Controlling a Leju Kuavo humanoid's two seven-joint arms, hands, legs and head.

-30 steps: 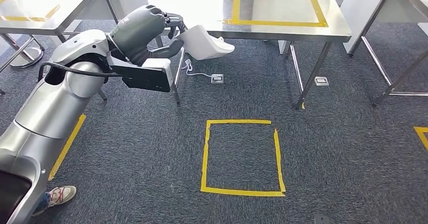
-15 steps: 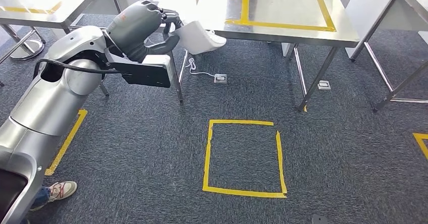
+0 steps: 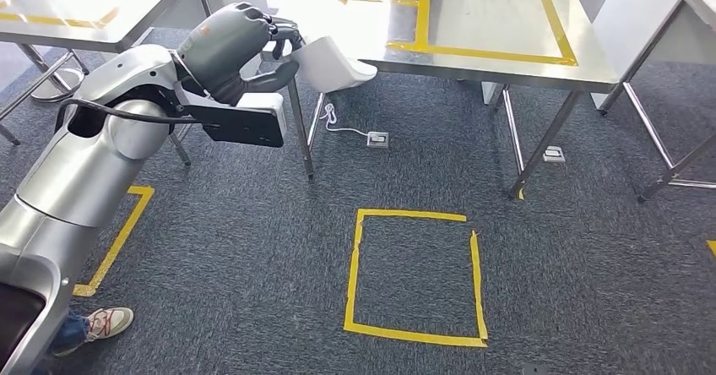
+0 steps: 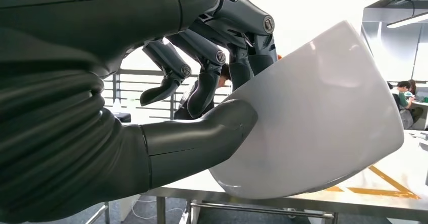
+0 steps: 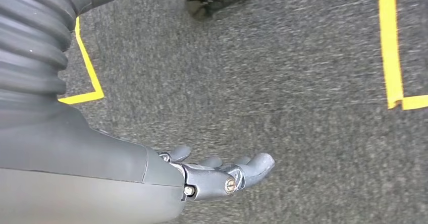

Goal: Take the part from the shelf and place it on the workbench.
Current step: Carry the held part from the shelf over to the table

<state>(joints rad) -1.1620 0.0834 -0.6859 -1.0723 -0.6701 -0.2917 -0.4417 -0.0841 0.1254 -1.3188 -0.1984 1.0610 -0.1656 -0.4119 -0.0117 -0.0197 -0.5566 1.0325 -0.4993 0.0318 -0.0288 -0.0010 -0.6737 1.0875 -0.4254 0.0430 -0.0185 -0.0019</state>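
One white part [image 3: 331, 62] is gripped by the left hand [image 3: 274, 50]; right hand [image 5: 217, 176] seemingly open, holding nothing.

No text, label, brand, number or sign can be read on anything in these views.

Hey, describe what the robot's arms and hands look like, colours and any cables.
The left arm has smooth silver shells, a black cable looped along it and a dark flat plate at the wrist. The left hand has a dark grey domed cover; the right hand shows a ribbed grey cuff and dark jointed fingers.
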